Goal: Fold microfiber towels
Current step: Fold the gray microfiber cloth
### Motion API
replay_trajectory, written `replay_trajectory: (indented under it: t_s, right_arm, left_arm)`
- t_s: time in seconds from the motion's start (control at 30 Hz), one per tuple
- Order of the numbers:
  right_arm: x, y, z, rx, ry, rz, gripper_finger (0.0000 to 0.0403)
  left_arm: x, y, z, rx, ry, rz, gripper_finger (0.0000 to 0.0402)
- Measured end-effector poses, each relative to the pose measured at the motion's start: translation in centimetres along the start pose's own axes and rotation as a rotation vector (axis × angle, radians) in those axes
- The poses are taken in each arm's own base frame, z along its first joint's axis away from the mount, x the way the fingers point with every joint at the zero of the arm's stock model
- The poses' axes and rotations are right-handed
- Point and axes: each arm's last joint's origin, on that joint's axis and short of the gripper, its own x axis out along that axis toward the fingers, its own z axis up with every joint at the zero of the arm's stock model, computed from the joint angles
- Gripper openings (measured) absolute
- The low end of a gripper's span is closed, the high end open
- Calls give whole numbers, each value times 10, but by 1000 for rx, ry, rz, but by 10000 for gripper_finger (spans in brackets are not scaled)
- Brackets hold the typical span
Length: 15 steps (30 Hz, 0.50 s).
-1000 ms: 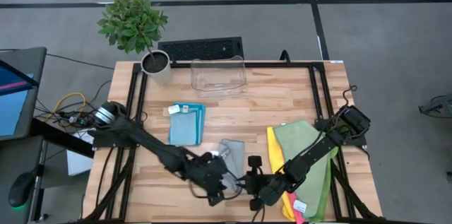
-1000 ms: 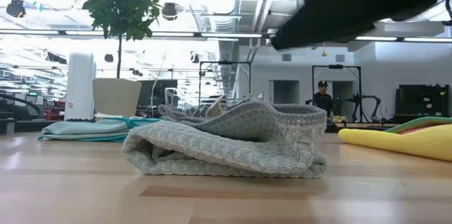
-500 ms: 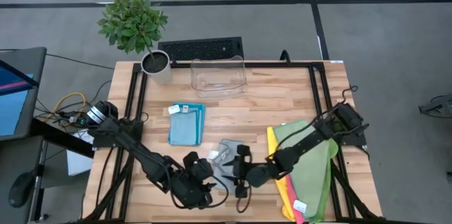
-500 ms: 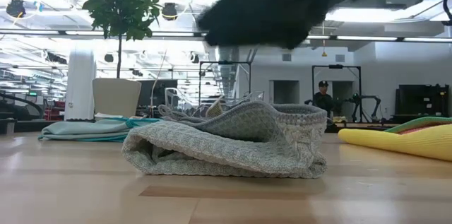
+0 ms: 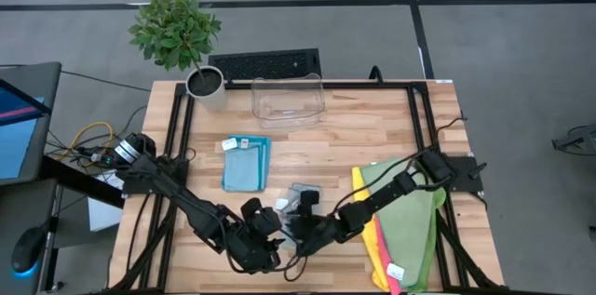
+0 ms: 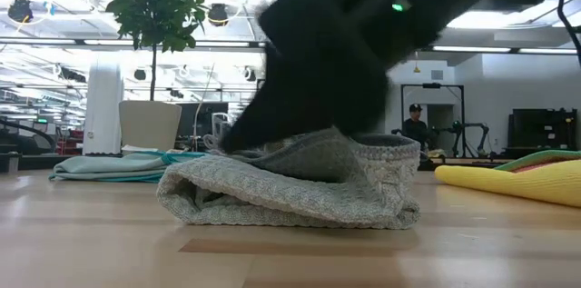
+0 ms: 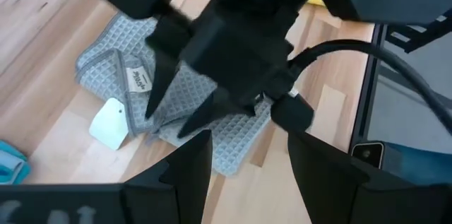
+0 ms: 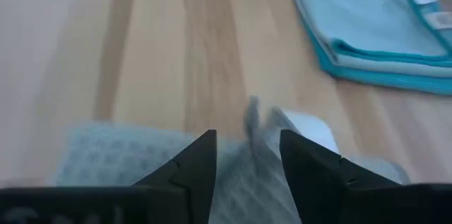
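A grey towel [image 5: 307, 194] lies crumpled and loosely folded on the wood near the table's near edge, in the middle. My right gripper [image 8: 247, 146] hangs open right over it, slanting down from the right. Its fingers stand on either side of a raised fold [image 8: 253, 121] beside the white tag [image 7: 109, 121]. My left gripper [image 7: 247, 153] waits open just left of the towel, nearer the front edge, with nothing between its fingers. A folded stack of blue and teal towels [image 5: 247, 163] rests flat farther back on the left. My right gripper's fingertips [image 7: 152, 104] reach down to the top of the grey towel [image 7: 113, 65]. I cannot tell whether they touch it. The towel lies on the table.
A pile of green, yellow and pink towels [image 5: 405, 216] lies at the near right. A clear plastic bin [image 5: 287, 100] stands at the far edge, with a potted plant [image 5: 205, 81] to its left. Black frame rails run along both sides.
My right gripper has swung from the near edge beside the pile toward the table's left and down onto the grey towel. My left gripper drew back toward the table's left, off the towel, then kept still. The towel has kept its shape.
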Motion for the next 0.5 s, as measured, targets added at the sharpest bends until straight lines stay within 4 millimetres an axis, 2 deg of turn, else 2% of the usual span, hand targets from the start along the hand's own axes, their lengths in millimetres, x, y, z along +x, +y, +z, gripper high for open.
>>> replay_trajectory:
  t_s: [0.23, 0.5]
  right_arm:
    - [15, 2, -14, 62, 45, 17, 176]
    - [9, 3, -9, 39, 36, 26, 101]
  left_arm:
    - [0, 1, 0, 12, -1, 13, 178]
    - [0, 2, -1, 20, 1, 29, 178]
